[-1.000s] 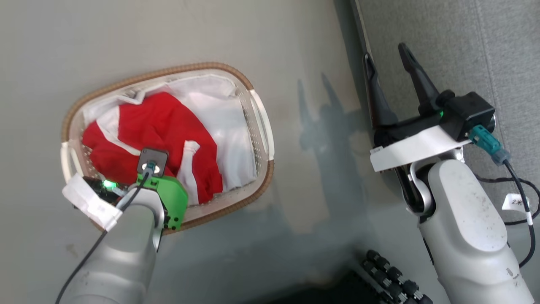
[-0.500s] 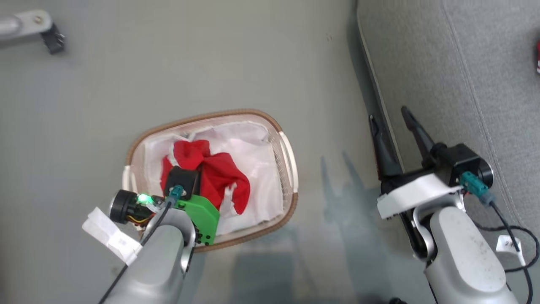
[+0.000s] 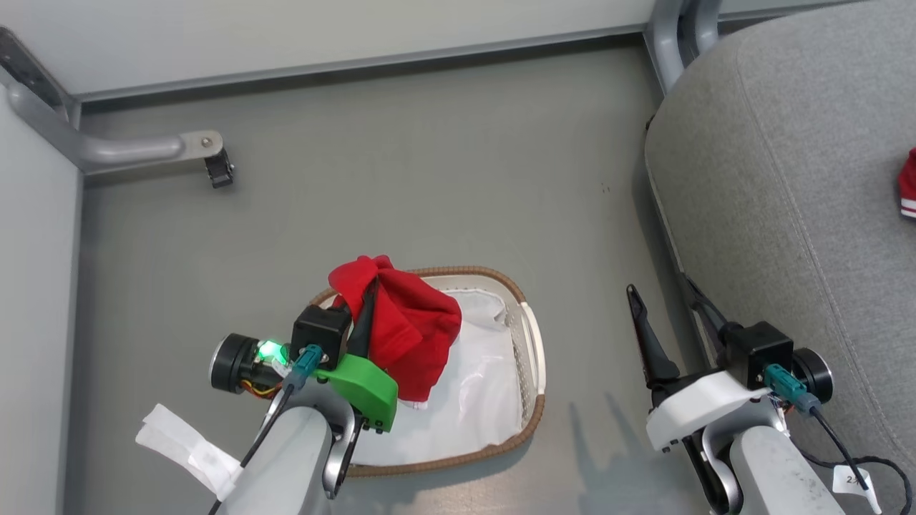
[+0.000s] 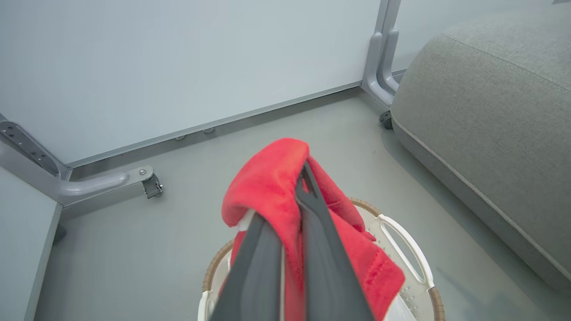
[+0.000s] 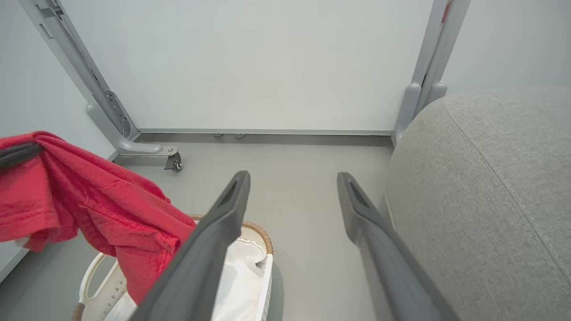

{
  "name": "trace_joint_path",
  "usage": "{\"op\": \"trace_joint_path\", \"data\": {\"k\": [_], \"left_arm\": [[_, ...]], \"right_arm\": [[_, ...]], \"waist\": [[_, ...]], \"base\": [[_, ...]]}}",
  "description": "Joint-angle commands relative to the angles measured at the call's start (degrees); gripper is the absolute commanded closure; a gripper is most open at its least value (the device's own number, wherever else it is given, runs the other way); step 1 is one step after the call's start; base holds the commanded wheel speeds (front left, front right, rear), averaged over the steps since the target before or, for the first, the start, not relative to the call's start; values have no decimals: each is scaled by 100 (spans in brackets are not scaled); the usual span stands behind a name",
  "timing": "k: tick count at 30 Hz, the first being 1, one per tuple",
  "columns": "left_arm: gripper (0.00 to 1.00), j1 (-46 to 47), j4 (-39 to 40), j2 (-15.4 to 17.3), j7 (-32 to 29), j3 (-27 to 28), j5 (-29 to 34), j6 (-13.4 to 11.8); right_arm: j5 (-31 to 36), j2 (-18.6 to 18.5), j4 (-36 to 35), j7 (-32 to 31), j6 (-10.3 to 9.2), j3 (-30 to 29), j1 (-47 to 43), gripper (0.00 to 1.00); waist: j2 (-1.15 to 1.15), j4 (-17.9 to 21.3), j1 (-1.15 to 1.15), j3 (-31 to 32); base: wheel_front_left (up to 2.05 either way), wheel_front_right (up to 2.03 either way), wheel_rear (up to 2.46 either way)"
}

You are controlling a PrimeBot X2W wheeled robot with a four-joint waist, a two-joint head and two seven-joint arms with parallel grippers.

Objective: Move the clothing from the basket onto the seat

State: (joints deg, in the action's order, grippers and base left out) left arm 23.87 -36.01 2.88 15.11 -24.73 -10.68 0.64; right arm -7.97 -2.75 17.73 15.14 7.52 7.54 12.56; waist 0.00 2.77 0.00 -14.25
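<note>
Grey woven upholstery is filling the right side of your head view. That is the seat (image 3: 787, 179), which is standing just beside the right arm. A striped red piece (image 3: 907, 184) is lying on it at the frame's edge, so you are probably looking at 1 item already delivered.

The basket (image 3: 531, 357) is sitting on the floor (image 3: 429, 157), apart from the seat's edge, with a plain white sheet (image 3: 479, 400) lining it. You are seeing no loose red fabric in the part of the basket that shows, though the left arm is covering its near corner.

The red garment (image 3: 411, 325) is hanging over the basket's left half. Its top is riding above the rim and its tail is dangling toward the sheet; you cannot tell whether it is touching.

Your left gripper (image 4: 292, 196) is pinching it, with the 2 fingers drawn narrow on a fold and fabric draping over the tips. Your right gripper (image 5: 293, 178) is hovering near the seat's front edge, spread wide and carrying nothing.

Judging from this, you are partway through the lift. Clearing the rim, carrying the garment across to the seat and letting go are all remaining.
</note>
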Motion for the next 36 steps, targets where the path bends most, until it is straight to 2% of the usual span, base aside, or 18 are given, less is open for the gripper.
{"op": "trace_joint_path", "data": {"k": [1, 13, 25, 28, 36], "left_arm": [[100, -78, 128, 10, 5, 32, 43, 44], [100, 134, 1477, 11, 5, 128, -48, 178], [100, 397, 2053, 11, 5, -178, -248, 173], [100, 404, 2098, 11, 5, -286, -318, 129], [100, 398, 2097, 13, 5, -540, -438, 102]], "right_arm": [[42, -33, 48, 1, -6, -11, -127, 0], [-42, -31, 138, 1, -6, -99, -371, 0], [68, -29, 162, 1, -6, 12, -375, 0], [36, -30, 81, 1, -6, 259, -250, 0], [3, -33, 2, 1, -6, 1607, 495, 0]], "waist": [[0, -259, 0, 503], [0, -286, 0, 836], [0, -281, 0, 913], [0, -306, 0, 910], [0, -422, 0, 855]], "base": [[0, 0, 0], [0, 0, 0], [0, 0, 0], [0, 0, 0], [0, 0, 0]]}}
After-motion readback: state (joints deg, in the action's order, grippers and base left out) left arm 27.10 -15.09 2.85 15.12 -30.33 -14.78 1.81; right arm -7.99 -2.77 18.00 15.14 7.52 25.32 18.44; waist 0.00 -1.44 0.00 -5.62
